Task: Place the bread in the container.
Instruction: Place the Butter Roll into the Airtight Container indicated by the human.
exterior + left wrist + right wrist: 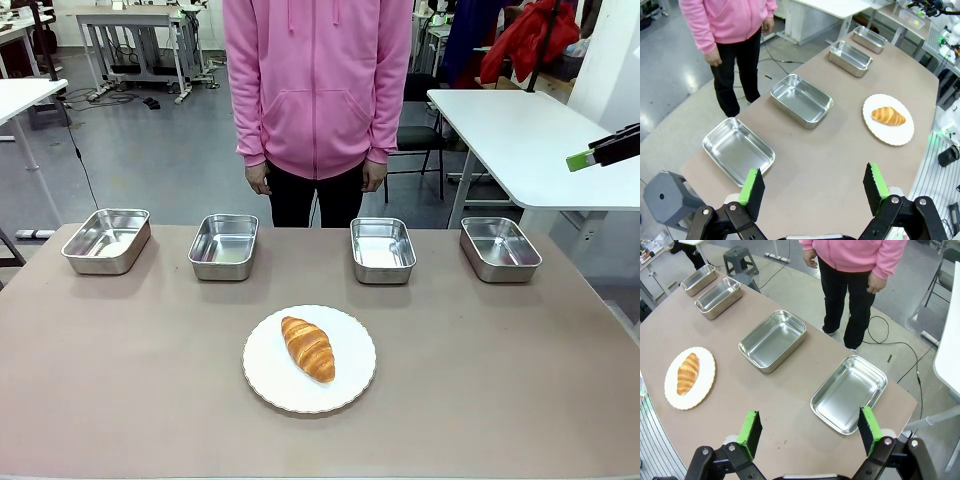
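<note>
Green-padded left hand [812, 184] and right hand [809, 422] both hover high over the table [840, 160], spread wide, holding nothing.

Front view low across the table [120, 400] toward the person [318, 90]; wrist views high over opposite ends, bread [308, 348] and plate [262, 372] shared.

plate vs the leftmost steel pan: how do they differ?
Shape: the plate is round, flat and scalloped at the rim; the leftmost pan is rectangular with raised walls.
Look: the plate is matte white, the pan shiny steel.
Load: the plate carries the croissant; the pan is empty.
Place: the plate sits mid-table on the robot's side, the pan at the far row's left end.
Shared: both rest flat on the table.
</note>
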Robot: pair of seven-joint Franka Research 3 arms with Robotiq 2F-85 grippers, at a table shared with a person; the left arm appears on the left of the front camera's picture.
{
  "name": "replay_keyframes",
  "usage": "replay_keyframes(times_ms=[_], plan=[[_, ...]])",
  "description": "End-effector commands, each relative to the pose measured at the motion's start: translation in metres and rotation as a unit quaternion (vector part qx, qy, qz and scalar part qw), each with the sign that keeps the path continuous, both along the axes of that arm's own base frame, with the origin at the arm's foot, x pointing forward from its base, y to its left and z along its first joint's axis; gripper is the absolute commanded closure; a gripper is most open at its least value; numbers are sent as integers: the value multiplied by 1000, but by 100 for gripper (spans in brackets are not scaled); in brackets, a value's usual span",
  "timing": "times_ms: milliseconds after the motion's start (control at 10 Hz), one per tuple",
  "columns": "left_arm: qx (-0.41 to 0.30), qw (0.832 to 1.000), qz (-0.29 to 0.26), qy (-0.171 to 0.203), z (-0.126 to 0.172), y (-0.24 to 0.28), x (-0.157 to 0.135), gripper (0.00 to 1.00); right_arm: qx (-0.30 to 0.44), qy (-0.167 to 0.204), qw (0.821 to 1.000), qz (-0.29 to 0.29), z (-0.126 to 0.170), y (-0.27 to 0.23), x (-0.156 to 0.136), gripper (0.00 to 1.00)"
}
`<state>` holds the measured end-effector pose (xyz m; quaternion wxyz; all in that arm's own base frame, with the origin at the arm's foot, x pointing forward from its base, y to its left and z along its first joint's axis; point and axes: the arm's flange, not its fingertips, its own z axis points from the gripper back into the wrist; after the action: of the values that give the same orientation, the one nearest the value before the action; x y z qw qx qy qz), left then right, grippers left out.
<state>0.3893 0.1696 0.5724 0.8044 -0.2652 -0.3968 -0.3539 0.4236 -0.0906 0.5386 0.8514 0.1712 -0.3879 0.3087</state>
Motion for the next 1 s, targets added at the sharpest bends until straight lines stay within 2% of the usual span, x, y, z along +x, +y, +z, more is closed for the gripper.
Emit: replay_keyframes(times_ms=[0, 900], plan=[[1, 1000, -1, -4, 2, 2, 0, 0, 5, -6, 1000, 5, 0, 0, 1, 0], [1, 1000, -1, -4, 2, 2, 0, 0, 5, -6, 1000, 5, 0, 0, 1, 0]])
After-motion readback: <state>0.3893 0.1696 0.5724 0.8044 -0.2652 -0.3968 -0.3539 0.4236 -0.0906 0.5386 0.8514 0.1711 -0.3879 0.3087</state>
